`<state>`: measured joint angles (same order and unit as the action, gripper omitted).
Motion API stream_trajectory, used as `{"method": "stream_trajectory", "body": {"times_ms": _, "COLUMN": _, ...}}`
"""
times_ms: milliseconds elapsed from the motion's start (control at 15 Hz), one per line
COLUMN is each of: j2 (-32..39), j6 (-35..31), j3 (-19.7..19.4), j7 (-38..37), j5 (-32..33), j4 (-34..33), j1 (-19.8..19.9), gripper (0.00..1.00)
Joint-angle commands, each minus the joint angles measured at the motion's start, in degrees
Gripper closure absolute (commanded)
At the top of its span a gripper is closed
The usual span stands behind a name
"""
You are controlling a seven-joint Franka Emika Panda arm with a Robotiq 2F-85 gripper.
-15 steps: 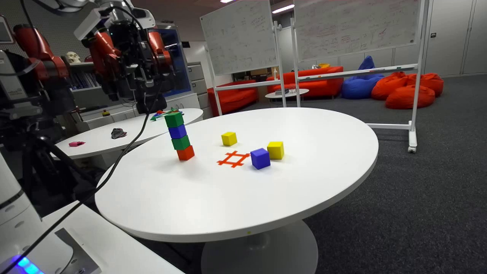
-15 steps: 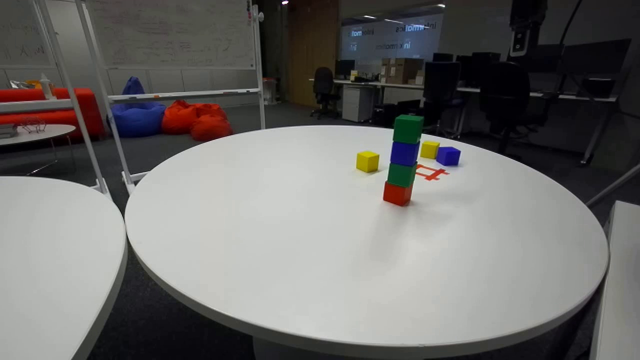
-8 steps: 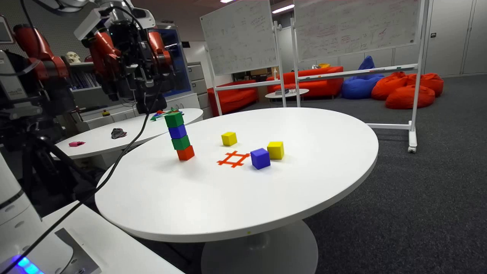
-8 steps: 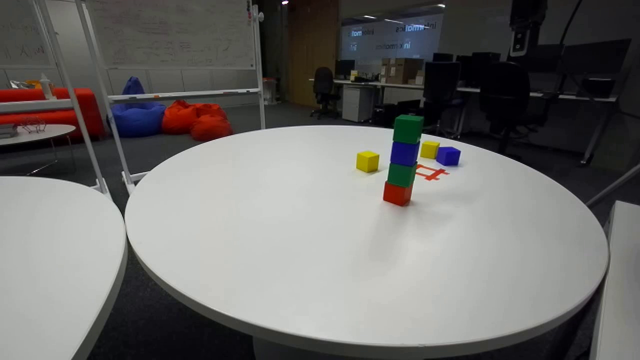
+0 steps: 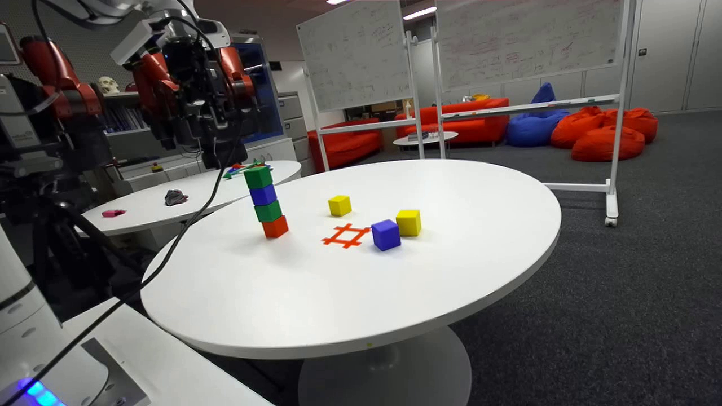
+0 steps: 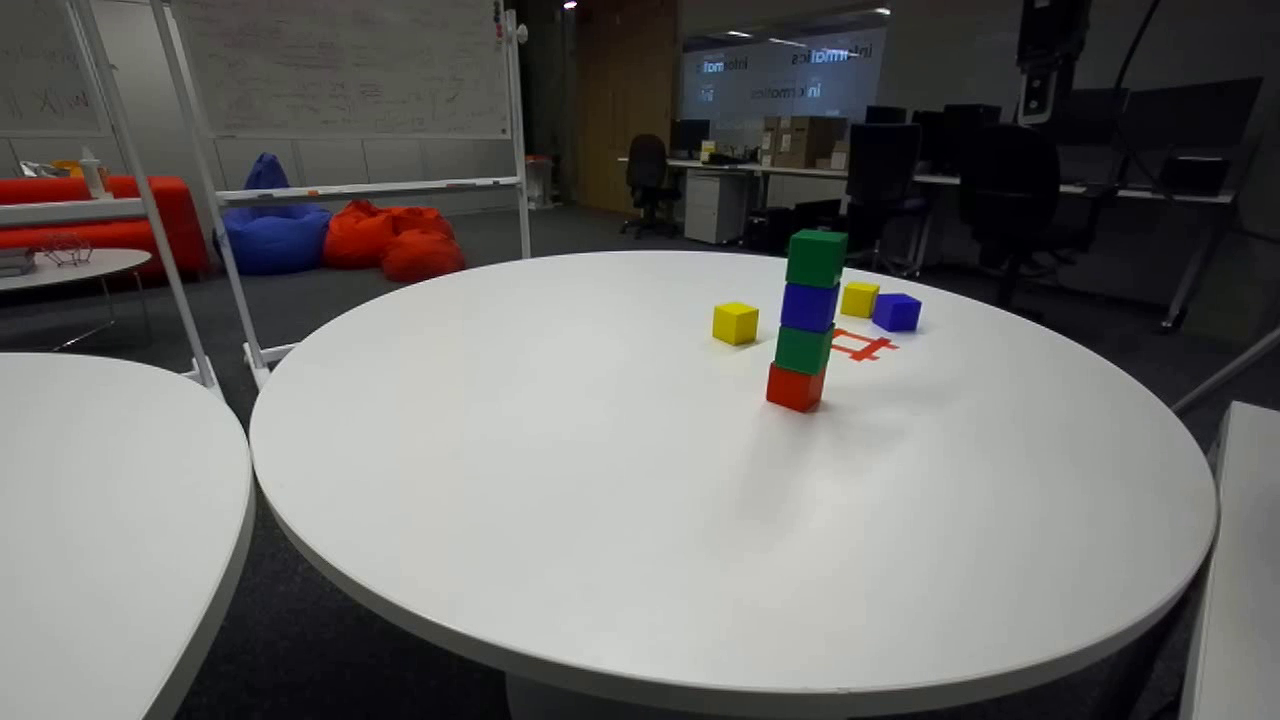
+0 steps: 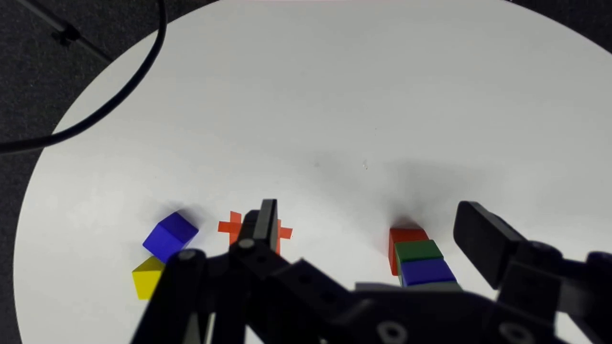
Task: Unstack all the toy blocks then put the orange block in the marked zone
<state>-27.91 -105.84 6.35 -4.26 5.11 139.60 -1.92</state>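
Four-coloured no more than by repeats, a stack stands on the round table: orange block (image 5: 275,226) at the bottom, then a green block (image 5: 268,212), a blue block (image 5: 263,195) and a green block (image 5: 258,177) on top. Beside it lies the marked zone (image 6: 862,347), crossed red-orange lines with nothing on it. Loose on the table are a yellow block (image 5: 339,206), a second yellow block (image 5: 408,223) and a blue block (image 5: 386,235). My gripper (image 7: 367,204) is open and holds nothing, high above the table. In the wrist view its body hides part of the stack.
The white round table (image 5: 316,304) has a curved edge all round. A black cable (image 7: 119,95) loops across the wrist view's upper left. Another white table (image 6: 100,500) adjoins this one. Whiteboards (image 5: 355,56) stand behind.
My gripper has come down slightly over the last half second. The stack and the loose blocks have not moved.
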Motion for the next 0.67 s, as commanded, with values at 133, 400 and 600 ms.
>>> {"method": "stream_trajectory", "body": {"times_ms": 133, "j2": 6.1, "j6": -2.6, "j3": 2.8, "j7": 0.4, "j5": 3.6, "j4": -2.0, "j1": -2.8, "gripper": 0.0}}
{"method": "stream_trajectory", "body": {"times_ms": 400, "j2": 11.1, "j6": -6.2, "j3": 5.5, "j7": 0.9, "j5": 9.1, "j4": -3.8, "j1": -4.7, "gripper": 0.0}}
{"method": "stream_trajectory", "body": {"times_ms": 600, "j2": 13.3, "j6": -7.7, "j3": 6.4, "j7": 1.0, "j5": 13.0, "j4": -5.2, "j1": -5.7, "gripper": 0.0}}
